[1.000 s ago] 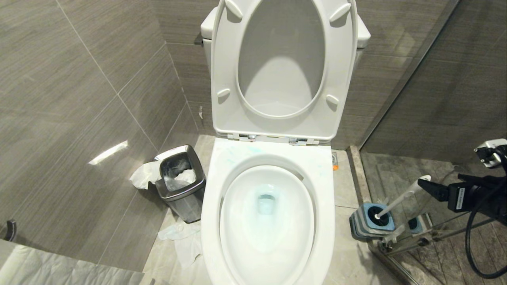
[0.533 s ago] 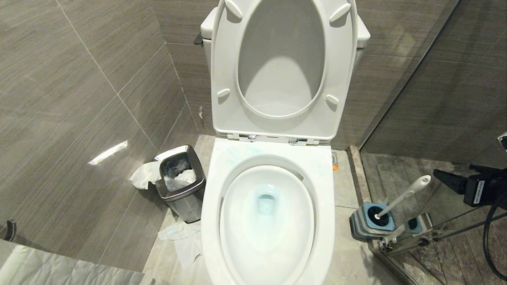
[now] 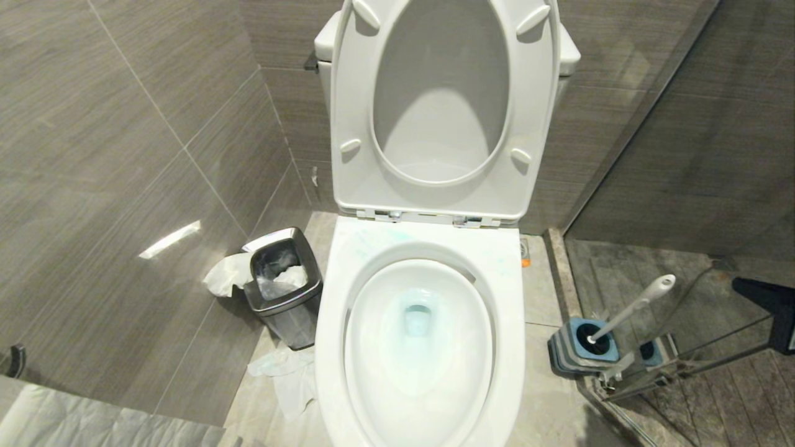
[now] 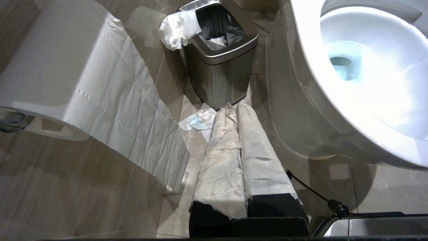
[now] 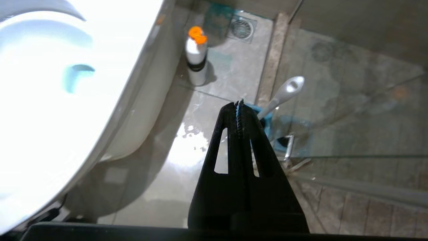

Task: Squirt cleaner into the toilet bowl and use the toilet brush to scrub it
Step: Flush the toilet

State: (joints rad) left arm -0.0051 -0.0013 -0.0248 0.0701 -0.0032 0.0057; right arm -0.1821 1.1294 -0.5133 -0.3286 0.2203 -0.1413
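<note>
Right hand (image 5: 239, 115) pinched closed and empty beside toilet brush (image 3: 633, 306) in holder; left hand (image 4: 234, 110) closed, empty; no legible writing.

This was a small bathroom, a toilet stall beside a shower. A white toilet (image 3: 422, 347) stood against a wall of large grey wood-grain tiles (image 3: 124, 143), its seat and lid (image 3: 444, 105) raised. A square steel waste bin (image 3: 284, 287) stuffed with tissue sat just beside it, with loose paper on the tiled floor (image 3: 540, 298). A roll of toilet paper (image 4: 67, 73) hung nearby. A toilet brush (image 3: 633, 305) stood in its holder (image 3: 581, 347) against a glass shower partition (image 3: 683, 155), and a floor drain (image 5: 241, 28) was set into the tiles
</note>
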